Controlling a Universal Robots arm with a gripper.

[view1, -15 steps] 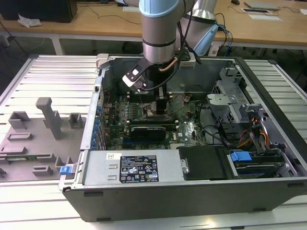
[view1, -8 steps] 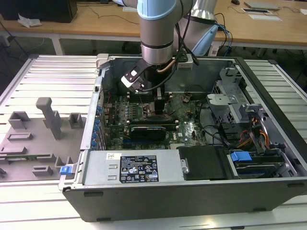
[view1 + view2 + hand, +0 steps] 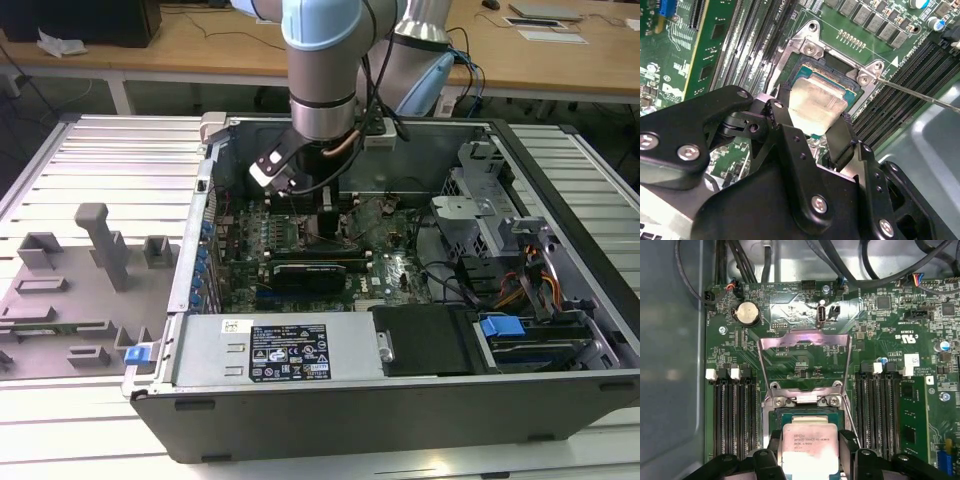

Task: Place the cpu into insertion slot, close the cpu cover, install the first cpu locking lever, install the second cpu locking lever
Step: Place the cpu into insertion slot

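The black two-fingered gripper (image 3: 815,114) is clamped on the cpu (image 3: 810,450), a small flat square chip with a pale silvery-beige metal top, one finger on each of two opposite edges. The chip sits directly over the square socket (image 3: 790,416) on the green motherboard (image 3: 890,340); whether it is fully seated cannot be told. Just beyond the socket, the cpu cover (image 3: 805,338), a thin silvery metal frame plate with a square window, stands raised and open on its hinge. A thin silvery wire lever (image 3: 920,95) runs out from one socket corner. Rows of black memory slots (image 3: 732,415) flank the socket on both sides. In the exterior view the pale blue and silver arm (image 3: 320,100) reaches down into the open grey computer case (image 3: 400,410), with a long black card (image 3: 310,272) on the near side of it and a grey tray of fixture blocks (image 3: 80,270) well apart at the exterior view's left.
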